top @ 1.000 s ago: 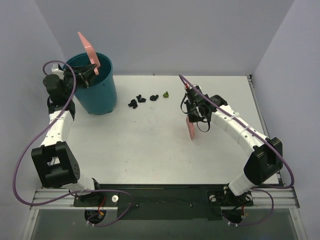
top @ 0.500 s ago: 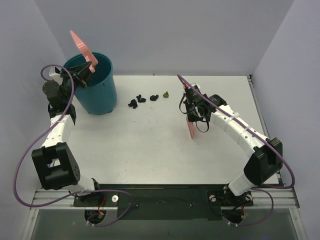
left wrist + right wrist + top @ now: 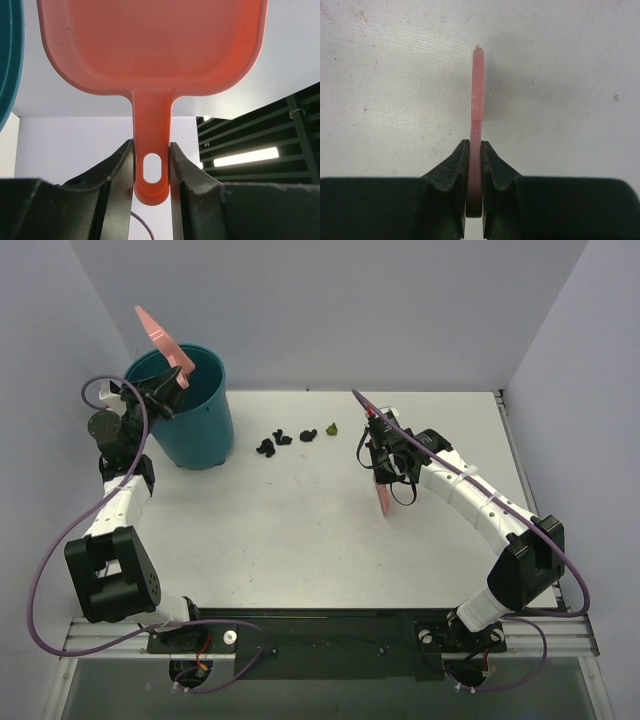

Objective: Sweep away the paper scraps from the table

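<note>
Left gripper (image 3: 151, 150) clamped pink dustpan (image 3: 150, 45) handle; right gripper (image 3: 475, 147) clamped pink brush (image 3: 477, 90); paper scraps (image 3: 283, 439): tiny crumpled wads, black, one olive

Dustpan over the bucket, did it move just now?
Yes. The dustpan shifted left, toward the left rim of the teal bucket, which stayed put.

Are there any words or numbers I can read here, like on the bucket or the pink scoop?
None. No words, numbers or signs show on the pink dustpan, the teal bucket, the pink brush or the table.
</note>
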